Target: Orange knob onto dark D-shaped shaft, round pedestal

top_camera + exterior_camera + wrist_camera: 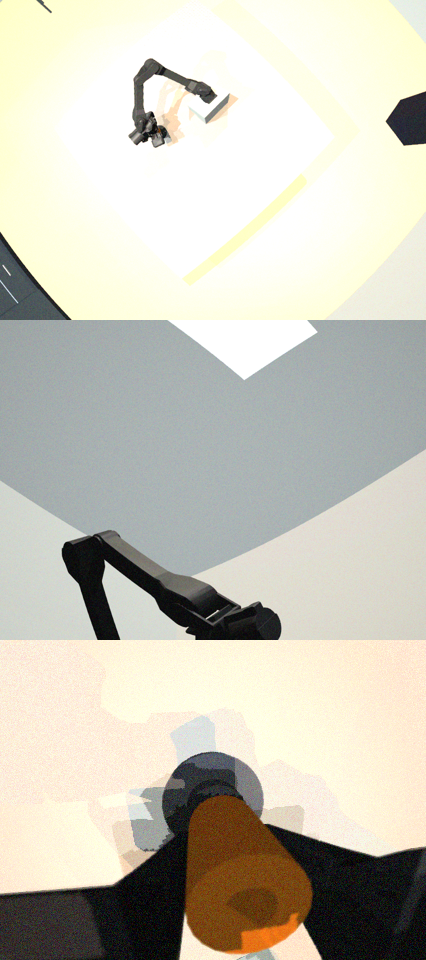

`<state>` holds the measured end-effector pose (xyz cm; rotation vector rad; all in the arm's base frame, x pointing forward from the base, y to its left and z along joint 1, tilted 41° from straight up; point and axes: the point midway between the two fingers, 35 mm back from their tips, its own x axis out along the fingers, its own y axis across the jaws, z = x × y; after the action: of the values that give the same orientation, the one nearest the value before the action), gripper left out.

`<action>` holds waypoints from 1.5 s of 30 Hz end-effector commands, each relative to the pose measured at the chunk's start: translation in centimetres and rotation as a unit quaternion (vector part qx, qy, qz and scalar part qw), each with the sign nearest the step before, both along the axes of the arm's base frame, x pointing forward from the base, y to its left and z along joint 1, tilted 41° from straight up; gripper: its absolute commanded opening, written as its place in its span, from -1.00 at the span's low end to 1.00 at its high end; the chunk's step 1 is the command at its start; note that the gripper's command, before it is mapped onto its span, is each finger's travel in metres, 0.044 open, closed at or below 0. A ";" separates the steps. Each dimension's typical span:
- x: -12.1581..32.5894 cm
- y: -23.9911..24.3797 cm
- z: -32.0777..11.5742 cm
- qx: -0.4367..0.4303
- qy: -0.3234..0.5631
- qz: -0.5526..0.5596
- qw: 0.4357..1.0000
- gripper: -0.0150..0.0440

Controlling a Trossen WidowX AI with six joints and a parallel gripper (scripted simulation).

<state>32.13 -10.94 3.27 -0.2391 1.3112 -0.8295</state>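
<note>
The orange knob [220, 840] [159, 130] is held between the two black fingers of my gripper [228, 836], which is shut on it. In the wrist view the knob's near end shows a dark round recess with a straight edge. Its far end is over the middle of the dark round pedestal [249, 782] [163, 130]. A dark curved edge, which looks like part of the shaft [212, 788], shows just past the knob's far end. The rest of the shaft and its flat side are hidden. I cannot tell whether the knob touches the pedestal.
The white block [216, 108] under the arm's base stands up and to the right of the pedestal in the top view. The arm [138, 96] [137, 568] bends between them. The exterior view shows only the arm's upper part, not the pedestal. Shadows lie around the pedestal.
</note>
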 end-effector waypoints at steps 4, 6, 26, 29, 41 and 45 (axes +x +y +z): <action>-0.1 -0.1 -0.2 0.000 -0.034 -0.040 0.999 -0.49; -0.1 -0.1 -0.2 0.000 -0.034 -0.040 0.999 -0.49; -0.1 -0.2 -0.3 0.000 -0.034 -0.040 0.999 -0.49; -0.1 -0.2 -0.3 0.000 -0.034 -0.040 0.999 -0.49; 0.0 0.0 0.0 0.003 -0.099 -0.115 0.988 -0.49; 0.0 -0.1 -0.2 0.003 -0.102 -0.118 0.988 -0.49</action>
<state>32.05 -10.99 3.16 -0.0229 1.1849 -0.9993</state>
